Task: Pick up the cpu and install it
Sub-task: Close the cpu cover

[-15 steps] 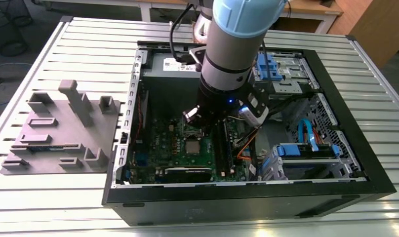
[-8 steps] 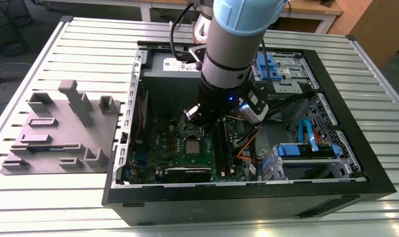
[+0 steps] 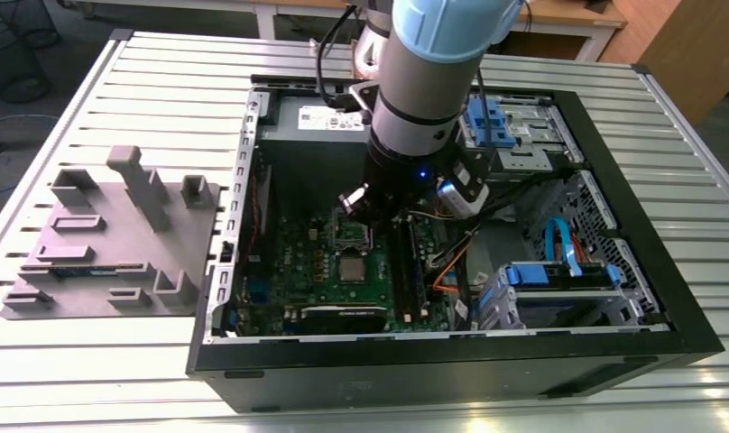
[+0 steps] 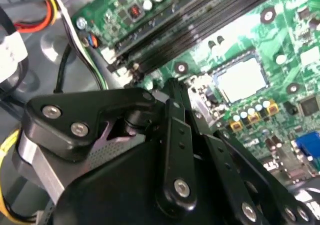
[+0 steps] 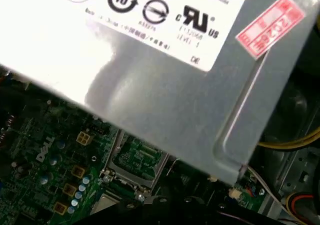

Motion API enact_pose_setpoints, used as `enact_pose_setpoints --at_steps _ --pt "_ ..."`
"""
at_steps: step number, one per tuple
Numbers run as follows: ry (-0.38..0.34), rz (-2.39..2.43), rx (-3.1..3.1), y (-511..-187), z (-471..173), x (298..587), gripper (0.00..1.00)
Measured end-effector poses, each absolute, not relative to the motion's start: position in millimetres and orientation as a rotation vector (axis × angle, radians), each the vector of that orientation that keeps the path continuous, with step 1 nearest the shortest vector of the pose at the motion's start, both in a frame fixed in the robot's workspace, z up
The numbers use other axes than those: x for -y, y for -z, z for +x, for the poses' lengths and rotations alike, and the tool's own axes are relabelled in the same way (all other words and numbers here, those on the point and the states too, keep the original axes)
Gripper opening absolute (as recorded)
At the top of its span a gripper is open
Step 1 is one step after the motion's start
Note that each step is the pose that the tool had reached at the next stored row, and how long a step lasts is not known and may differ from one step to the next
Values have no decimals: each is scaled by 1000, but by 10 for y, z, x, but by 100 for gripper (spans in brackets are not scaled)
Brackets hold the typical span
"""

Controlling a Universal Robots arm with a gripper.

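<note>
1. An open computer case (image 3: 461, 374) lies on a slatted metal table (image 3: 160, 81). We see the robot's arm (image 3: 431, 81) reaching straight down into it.
2. The gripper (image 3: 367, 209) hangs low over the green motherboard (image 3: 310, 271), toward the board's edge nearest the grey power supply (image 3: 310, 117).
3. The tool is pressed together.
4. The cpu (image 4: 243, 80) lies flat in its socket near the middle of the motherboard, silver top up. In the second wrist view it sits near the gripper but apart from it.
5. In the exterior view we make out the cpu as a pale square just past the gripper, on the side toward the case's near wall.
6. The socket frame (image 5: 136, 159) stands tilted up on its hinge in the first wrist view, close under the edge of the power supply. The green board shows through its window.
7. Long black memory slots (image 4: 200, 25) run alongside the socket in the second wrist view.
8. A grey fixture (image 3: 112, 244) with upright posts rests on the table beside the case, near the table's edge at the exterior view's left.
9. A blue drive cage (image 3: 558, 275) sits in the case's near corner at the exterior view's right.
</note>
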State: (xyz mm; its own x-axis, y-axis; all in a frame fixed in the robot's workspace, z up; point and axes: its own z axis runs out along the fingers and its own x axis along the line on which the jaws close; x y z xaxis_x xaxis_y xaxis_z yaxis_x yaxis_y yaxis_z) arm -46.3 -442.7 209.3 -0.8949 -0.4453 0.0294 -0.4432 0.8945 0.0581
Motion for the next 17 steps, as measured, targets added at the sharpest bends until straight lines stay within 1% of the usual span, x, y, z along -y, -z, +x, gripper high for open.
enact_pose_setpoints --at_steps 17 --pt "77 708 3017 -2033 -474 4359 11"
